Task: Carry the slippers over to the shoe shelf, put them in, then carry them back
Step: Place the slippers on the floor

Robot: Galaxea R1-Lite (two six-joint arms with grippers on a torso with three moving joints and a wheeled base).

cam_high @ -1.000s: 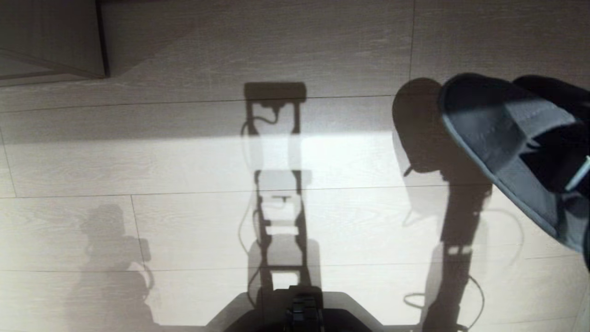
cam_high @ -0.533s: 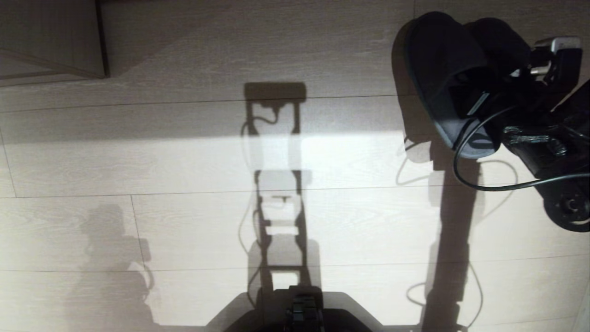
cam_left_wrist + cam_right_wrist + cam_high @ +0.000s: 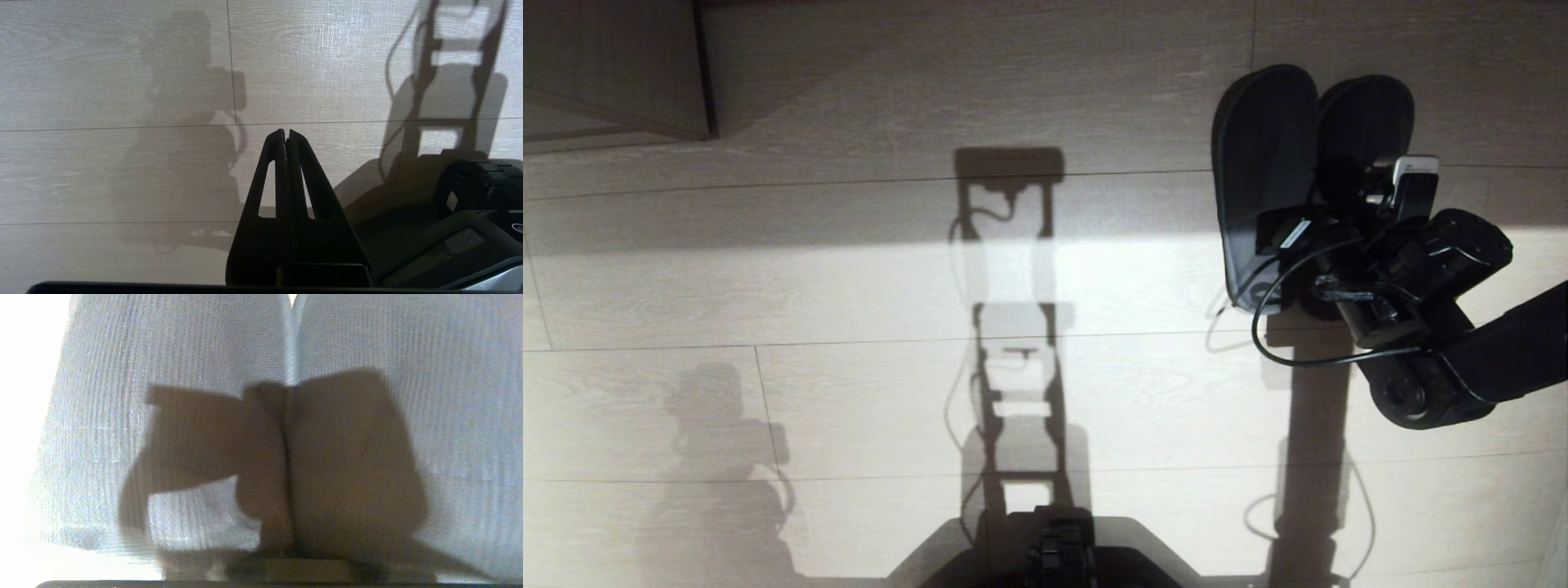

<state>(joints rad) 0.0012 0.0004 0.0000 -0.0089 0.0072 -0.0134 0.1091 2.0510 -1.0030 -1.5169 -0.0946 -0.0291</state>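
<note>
Directly beyond right hand point(image 3: 1327, 224): slippers point(image 3: 1270, 163), touching.

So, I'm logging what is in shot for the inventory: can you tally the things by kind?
Slippers: 2, side by side on the floor
Grippers: 2, the right gripper at the slippers' open backs, the left gripper parked over bare floor
Wood furniture panel: 1
Total: 5

Strong light from behind robot; hard shadows on floor point(image 3: 849, 278); right wrist view overexposed, blurred at close range.
</note>
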